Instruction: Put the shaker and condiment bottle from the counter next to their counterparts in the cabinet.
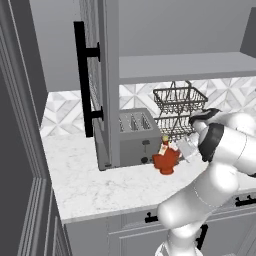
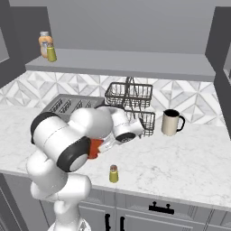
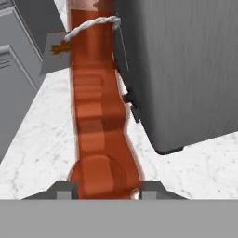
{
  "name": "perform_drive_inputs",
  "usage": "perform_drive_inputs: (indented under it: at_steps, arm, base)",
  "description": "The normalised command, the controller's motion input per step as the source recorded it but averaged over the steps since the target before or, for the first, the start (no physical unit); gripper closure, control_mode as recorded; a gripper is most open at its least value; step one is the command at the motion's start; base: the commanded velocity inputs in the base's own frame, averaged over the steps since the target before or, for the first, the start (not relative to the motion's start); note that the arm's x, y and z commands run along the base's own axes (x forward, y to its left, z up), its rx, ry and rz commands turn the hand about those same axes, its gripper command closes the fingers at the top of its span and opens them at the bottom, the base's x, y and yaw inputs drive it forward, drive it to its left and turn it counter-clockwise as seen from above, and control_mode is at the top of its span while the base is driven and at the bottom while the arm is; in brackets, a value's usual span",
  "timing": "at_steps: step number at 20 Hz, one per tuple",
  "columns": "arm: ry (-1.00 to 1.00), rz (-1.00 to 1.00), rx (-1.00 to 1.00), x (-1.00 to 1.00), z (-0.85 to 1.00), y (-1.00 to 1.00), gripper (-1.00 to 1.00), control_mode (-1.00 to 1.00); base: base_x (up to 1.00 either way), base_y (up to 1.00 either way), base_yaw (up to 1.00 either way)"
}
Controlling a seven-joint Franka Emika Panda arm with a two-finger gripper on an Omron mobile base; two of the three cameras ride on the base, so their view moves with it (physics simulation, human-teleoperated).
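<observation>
While the white robot arm reached low over the white marble-look table (image 1: 85, 185), its hand (image 3: 108, 188) sat around the side of the red maple-leaf-shaped flat bottle (image 1: 165, 159), one dark fingertip on either side of the red glass in the hand view. Whether the fingers actually pressed the bottle could not be told. The bottle stood upright on the table just in front of the grey metal four-slot toaster (image 1: 136, 135), with a tan cap on its short neck, a twist of white string around the neck and a small tag hanging from it.

The table had faint grey veins and ran above grey drawers (image 2: 180, 216) with black handles. Behind it, the wall was tiled in a pale grey-and-white diamond pattern. Above hung the grey wall cabinet (image 1: 190, 65), its door (image 1: 100, 80) swung open, with one long black vertical bar handle (image 1: 82, 77). On the cabinet's flat shelf, at the far left in the right base view, stood two items close together: an orange-filled jar (image 2: 44, 43) and a small yellow-green shaker (image 2: 52, 53).

One small yellow cylindrical shaker (image 2: 113, 173) with a pale cap stood alone near the table's front edge. One cream mug (image 2: 171, 122) stood to the right, beside one black two-tier wire basket (image 2: 131, 106) against the wall.
</observation>
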Motion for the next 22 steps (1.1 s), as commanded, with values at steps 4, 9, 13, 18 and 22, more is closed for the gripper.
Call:
perform_drive_inputs:
  at_steps: [4, 9, 13, 18, 22]
  arm:
    - [0.0, -0.39, 0.0, 0.0, 0.98, -0.18, 1.0, -1.0]
    - [0.0, -0.35, -0.01, -0.06, 1.0, -0.04, 1.0, -1.0]
    - [0.11, -0.05, -0.03, 0.0, 1.0, 0.0, 1.0, -1.0]
    - [0.0, -0.14, -0.1, -0.28, 1.0, 0.0, 1.0, -1.0]
    - [0.0, -0.3, -0.05, -0.49, 1.0, -0.01, 1.0, -1.0]
  base:
    - [0.0, 0.0, 0.0]
    - [0.0, 0.0, 0.0]
    - [0.0, 0.0, 0.0]
    - [0.0, 0.0, 0.0]
    - [0.0, 0.0, 0.0]
